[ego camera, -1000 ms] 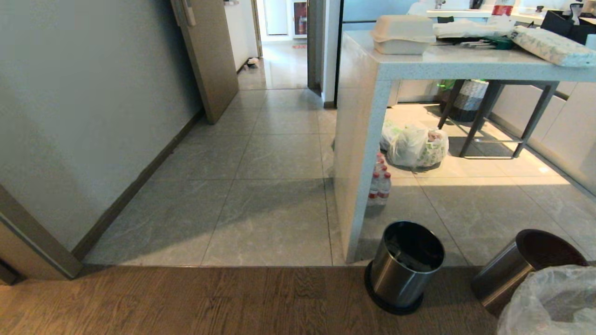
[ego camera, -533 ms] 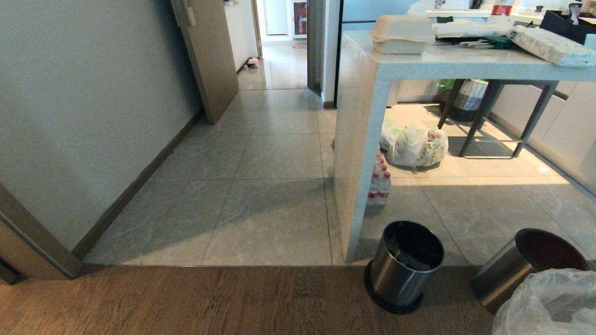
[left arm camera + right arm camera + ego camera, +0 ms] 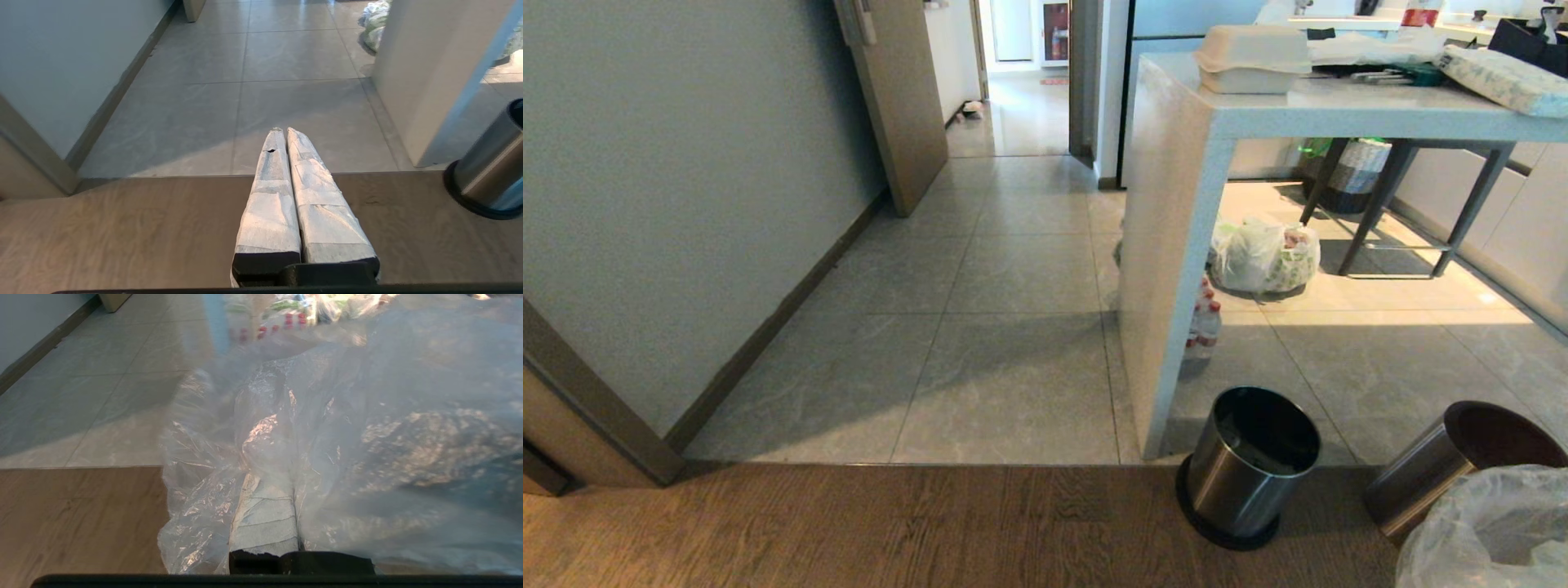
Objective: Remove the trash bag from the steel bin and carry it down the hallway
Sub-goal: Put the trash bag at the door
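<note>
Thin clear plastic film is the material in hand: the trash bag [image 3: 327, 428] is a crinkled, see-through liner, and in the right wrist view it drapes over and around my right gripper [image 3: 265, 522], whose taped fingers are pressed fully together with the film bunched at them, so I judge that they pinch a fold of it. In the head view the bag [image 3: 1486, 531] billows at the lower right corner, out of and just beside a steel bin [image 3: 1445, 474] that leans at the frame edge; a second steel bin [image 3: 1250, 465] stands upright on the dark wood planks by the foot of the white counter [image 3: 1168, 269]. My left gripper [image 3: 284, 132] points out over the wood floor, fingers closed on each other and holding nothing. Handling judgement: the film is very light, limp and slippery, with no stiffness of its own; it will swing, balloon and trail when I move. It tears easily under a point load. The best hold is gathered material near the mouth, several layers thick, not a single sheet. What the bag contains cannot be seen. The hallway [image 3: 1013, 269] of grey marbled tiles lies ahead past the wood edge, running between the grey wall [image 3: 686, 204] and the counter.
</note>
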Motion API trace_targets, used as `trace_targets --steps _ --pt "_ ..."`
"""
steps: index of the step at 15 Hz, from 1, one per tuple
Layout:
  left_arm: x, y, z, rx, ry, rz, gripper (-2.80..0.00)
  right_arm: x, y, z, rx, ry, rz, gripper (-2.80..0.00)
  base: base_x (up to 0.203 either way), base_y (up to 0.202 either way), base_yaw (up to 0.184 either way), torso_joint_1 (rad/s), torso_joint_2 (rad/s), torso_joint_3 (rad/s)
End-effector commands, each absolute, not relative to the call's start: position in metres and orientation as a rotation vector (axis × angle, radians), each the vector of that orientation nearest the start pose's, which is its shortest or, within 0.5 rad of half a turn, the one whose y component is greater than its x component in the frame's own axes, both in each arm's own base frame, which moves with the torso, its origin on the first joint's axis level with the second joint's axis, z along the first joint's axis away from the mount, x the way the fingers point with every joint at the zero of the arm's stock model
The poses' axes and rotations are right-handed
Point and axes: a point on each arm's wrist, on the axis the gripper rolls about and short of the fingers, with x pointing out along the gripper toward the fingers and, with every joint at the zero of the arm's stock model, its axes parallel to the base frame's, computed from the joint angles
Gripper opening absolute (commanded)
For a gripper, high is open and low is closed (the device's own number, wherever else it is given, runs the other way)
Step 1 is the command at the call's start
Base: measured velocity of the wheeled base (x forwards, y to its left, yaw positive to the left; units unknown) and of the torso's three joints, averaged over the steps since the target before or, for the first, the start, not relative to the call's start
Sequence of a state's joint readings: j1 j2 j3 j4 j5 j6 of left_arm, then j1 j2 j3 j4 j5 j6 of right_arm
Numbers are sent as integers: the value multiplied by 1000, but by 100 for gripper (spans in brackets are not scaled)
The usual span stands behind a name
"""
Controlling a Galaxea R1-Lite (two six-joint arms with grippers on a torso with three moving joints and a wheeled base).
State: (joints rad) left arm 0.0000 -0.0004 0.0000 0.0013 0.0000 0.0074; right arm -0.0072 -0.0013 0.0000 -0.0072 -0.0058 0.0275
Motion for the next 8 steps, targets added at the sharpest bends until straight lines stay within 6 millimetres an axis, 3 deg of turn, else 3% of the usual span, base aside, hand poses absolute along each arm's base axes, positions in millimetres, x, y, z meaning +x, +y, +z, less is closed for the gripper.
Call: trace_targets --steps 1,8 --pt "-23 0 75 8 1 0 -280 -23 0 75 28 -6 -13 -280 0 193 2 5 5 0" --pt "-23 0 75 8 0 0 -280 -23 0 75 25 -6 -12 -280 0 195 -1 0 1 3"
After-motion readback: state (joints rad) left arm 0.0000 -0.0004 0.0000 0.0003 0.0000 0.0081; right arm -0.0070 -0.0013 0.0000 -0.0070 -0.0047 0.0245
